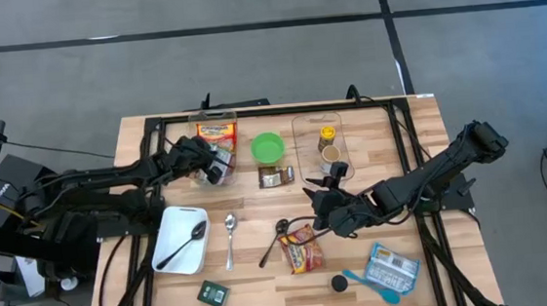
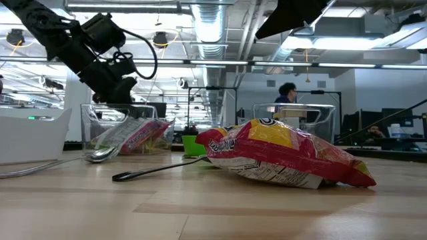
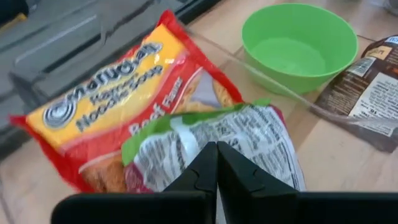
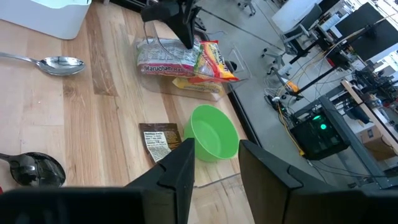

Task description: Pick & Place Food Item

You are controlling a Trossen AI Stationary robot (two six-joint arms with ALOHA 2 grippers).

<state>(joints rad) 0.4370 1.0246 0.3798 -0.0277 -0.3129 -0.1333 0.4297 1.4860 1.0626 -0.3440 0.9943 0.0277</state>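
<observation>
Noodle packets (image 3: 124, 112), three, several spoons (image 1: 229, 237), one green bowl (image 1: 268, 148)

The left gripper (image 1: 218, 167) reaches in from the left edge of the table (image 1: 417, 112), its fingers (image 3: 211, 168) pressed fully together. The right gripper (image 1: 319, 211) hangs over the table's middle, its arm stretching in from the right edge, jaws parted.

one camera looks straight down; one sits at tabletop height facing the room; both wrist cameras see the green bowl (image 3: 299, 45), the left closest.
</observation>
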